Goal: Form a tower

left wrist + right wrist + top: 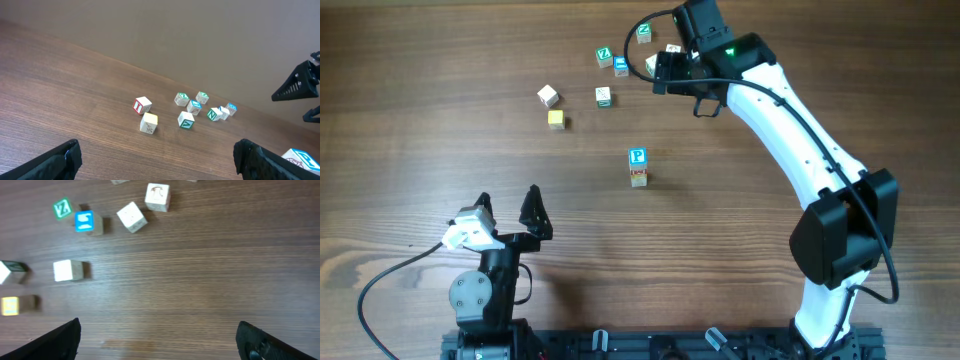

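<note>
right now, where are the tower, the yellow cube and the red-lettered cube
tower [637, 157], overhead view, blue top face
yellow cube [556, 119], overhead view, top face
red-lettered cube [141, 105], left wrist view, lettered face

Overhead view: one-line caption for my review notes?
Tower stands centre-frame; right gripper open above loose cubes, left gripper open, well clear.

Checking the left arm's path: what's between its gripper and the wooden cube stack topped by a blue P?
Nothing: the overhead view shows bare wooden table between left gripper and the wooden cube stack.
</note>
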`<state>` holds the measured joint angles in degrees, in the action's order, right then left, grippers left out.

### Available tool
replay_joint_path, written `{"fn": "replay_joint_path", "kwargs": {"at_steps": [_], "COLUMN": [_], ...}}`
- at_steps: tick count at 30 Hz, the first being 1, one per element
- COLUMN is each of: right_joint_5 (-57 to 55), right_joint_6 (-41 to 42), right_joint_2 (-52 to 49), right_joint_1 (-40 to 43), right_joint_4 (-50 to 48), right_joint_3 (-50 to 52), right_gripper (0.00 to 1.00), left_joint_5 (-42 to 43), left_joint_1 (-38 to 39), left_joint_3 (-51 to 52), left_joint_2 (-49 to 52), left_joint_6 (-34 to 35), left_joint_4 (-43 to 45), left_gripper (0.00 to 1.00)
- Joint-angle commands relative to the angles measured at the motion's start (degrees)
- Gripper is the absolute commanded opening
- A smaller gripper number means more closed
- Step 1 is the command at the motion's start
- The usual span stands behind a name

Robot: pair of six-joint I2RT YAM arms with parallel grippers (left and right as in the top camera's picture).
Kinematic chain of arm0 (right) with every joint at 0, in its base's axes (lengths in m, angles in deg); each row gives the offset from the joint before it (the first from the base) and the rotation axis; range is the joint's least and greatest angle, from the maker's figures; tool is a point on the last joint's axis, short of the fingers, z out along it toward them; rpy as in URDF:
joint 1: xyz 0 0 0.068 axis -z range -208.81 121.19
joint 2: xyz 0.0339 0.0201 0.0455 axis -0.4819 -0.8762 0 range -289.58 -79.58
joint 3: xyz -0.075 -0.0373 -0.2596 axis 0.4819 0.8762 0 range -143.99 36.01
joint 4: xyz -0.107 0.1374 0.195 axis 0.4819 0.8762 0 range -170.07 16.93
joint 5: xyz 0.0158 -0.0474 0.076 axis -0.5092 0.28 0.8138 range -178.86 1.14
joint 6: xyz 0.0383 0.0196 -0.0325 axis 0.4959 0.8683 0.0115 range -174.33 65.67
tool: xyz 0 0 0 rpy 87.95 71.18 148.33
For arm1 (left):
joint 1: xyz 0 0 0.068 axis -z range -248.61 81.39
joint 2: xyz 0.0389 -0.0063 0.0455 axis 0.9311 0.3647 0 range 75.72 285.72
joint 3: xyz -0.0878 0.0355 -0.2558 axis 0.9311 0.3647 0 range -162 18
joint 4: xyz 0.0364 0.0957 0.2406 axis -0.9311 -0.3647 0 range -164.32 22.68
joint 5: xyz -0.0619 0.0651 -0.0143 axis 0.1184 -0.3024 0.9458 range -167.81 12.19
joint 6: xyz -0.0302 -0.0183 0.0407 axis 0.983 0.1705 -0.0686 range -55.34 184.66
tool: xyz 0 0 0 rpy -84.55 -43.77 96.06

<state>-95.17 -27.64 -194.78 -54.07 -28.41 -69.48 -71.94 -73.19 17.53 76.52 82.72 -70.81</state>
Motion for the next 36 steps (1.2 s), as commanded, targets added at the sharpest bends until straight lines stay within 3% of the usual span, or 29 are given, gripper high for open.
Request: {"fn": "replay_joint_path", "kwargs": {"at_steps": [1,6,13,16,20,25,30,36], "right_joint_5": [-2.4,-0.7,2.9,7.9,12.9,13.8,17.0,21.5], "right_joint_6": [-3.8,-14.9,-22.9,-23.8,-23.8,-25.5,-25.3,-25.0], "right_joint_2": [-0.1,11.6,41.1,48.1,55.5,61.3,66.3,73.9], "right_joint_1": [1.2,1.0,5.6,10.6,16.1,16.3,16.3,20.0], "right_joint_4": [1.7,-0.5,-25.1,-31.9,-43.7,-51.8,-74.1,-71.4], "right_joint_3": [-0.2,4.2,40.4,51.5,66.8,82.3,100.0,105.2], "right_gripper": [1.00,1.00,1.00,1.00,1.00,1.00,1.00,1.00], "left_joint_5": [-0.6,-0.6,-0.6,-0.6,-0.6,-0.6,-0.6,-0.6], "left_joint_1": [-0.2,-0.2,-0.2,-0.2,-0.2,-0.2,-0.2,-0.2], "left_joint_3": [0.2,0.2,0.2,0.2,0.2,0.2,0.2,0.2], "left_joint_2": [-0.6,-0.6,-0.6,-0.6,-0.6,-0.6,-0.6,-0.6], "left_joint_6": [-1.1,-1.1,-1.1,-1.1,-1.1,-1.1,-1.1,-1.1], "left_joint_4": [-0.6,-0.6,-0.6,-0.6,-0.6,-0.6,-0.6,-0.6], "left_gripper": [1.00,1.00,1.00,1.00,1.00,1.00,1.00,1.00]}}
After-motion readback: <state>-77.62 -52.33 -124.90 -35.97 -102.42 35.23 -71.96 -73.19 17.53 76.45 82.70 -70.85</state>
